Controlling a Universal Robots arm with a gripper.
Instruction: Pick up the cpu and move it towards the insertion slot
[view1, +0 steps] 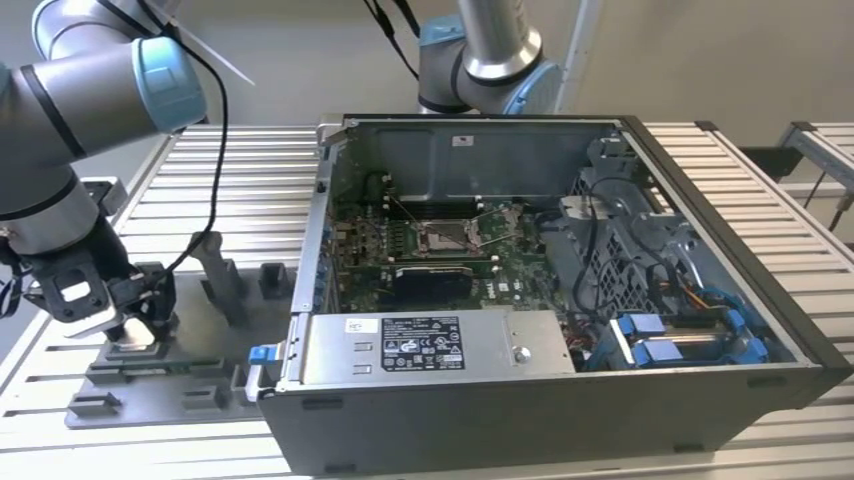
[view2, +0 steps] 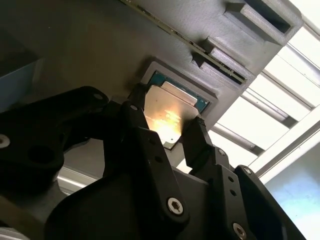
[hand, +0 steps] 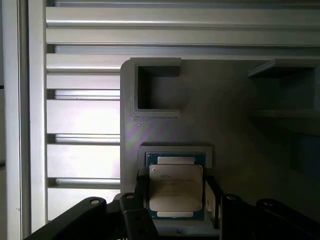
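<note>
The cpu lies flat, metal top up, in a pocket of the grey fixture on the bench, straddled across two opposite edges by the tool (clenched or released, I cannot tell), the arm stooped low, the insertion slot well apart toward the exterior view's right.

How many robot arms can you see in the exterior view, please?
2: the nearer arm at the exterior view's left, over the grey fixture; the farther arm behind the open computer case.
</note>
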